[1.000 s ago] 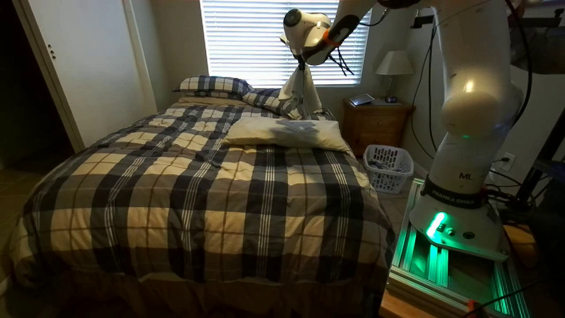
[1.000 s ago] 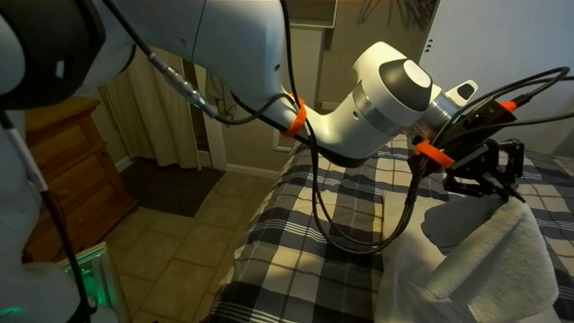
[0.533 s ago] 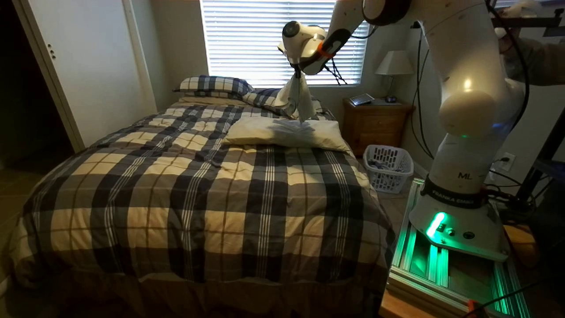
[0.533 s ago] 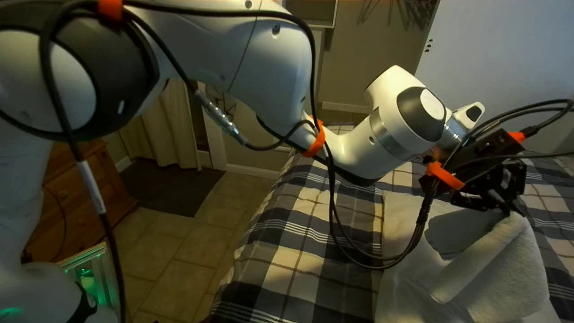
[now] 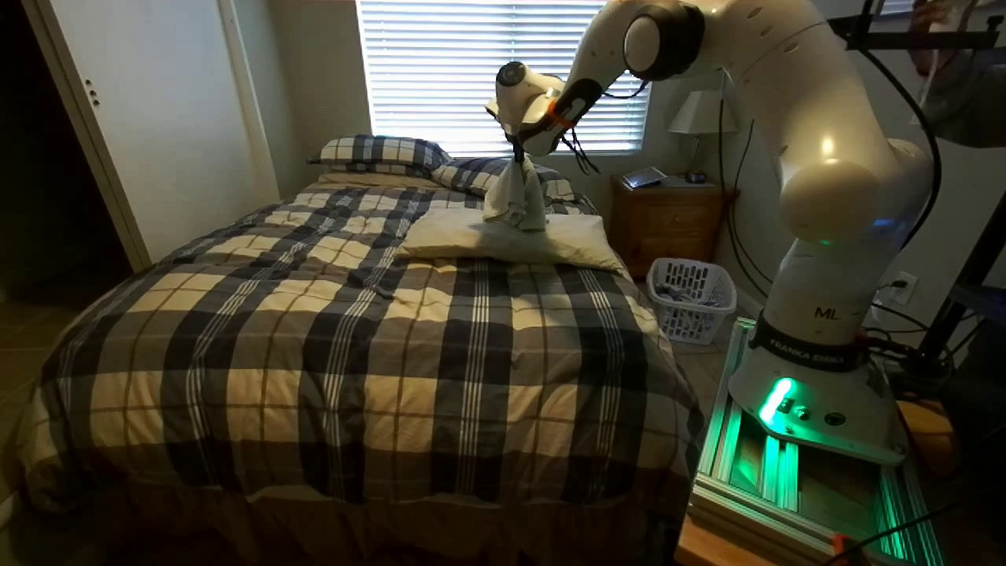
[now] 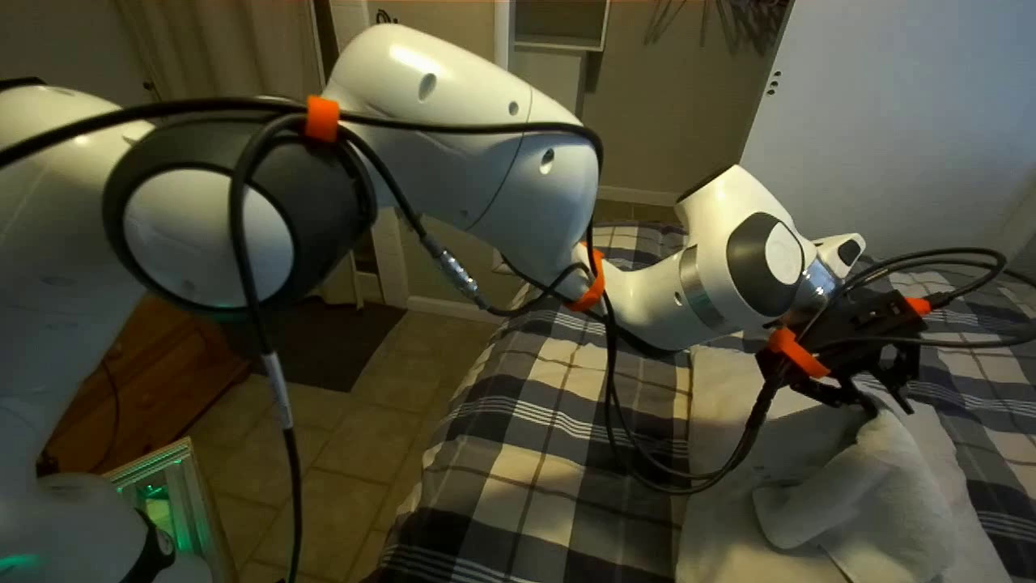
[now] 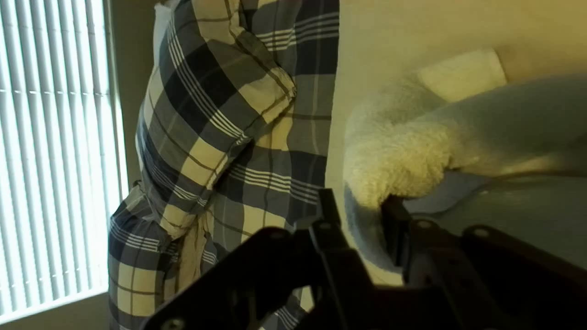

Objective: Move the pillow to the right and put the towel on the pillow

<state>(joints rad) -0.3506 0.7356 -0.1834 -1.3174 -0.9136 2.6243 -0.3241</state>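
Your claw [image 7: 361,206] stood narrowly parted above the pillow [image 5: 471,242]. In the wrist view, the towel [image 7: 403,156] lay against one finger [image 7: 393,224], while a gap separated it from the other. In both exterior views, the towel rose in a peak to the claw, its lower folds resting on the pillow. You had the pillow lying across the bed [image 5: 330,369], along the side nearer your arm [image 5: 841,196].

In an exterior view, your basket [image 5: 695,326], white and slotted, sat on the floor beside the bed, near the stand [image 5: 715,228]. In it, below the rim, you could see crumpled cloth [image 5: 692,295] in grey and white; whether that was one piece or several, you could not tell. The stand's drawer [image 5: 668,224] sat flush, its inside hidden from you. On top you had a lamp [image 5: 702,114], a flat item [image 5: 644,177] and a small dark thing [image 5: 695,178] at the lamp's foot. In an exterior view, a brown chest [image 6: 178,356] showed partly behind your arm, what it held hidden too. Plaid pillows [image 5: 381,149] lay at the bed's head.
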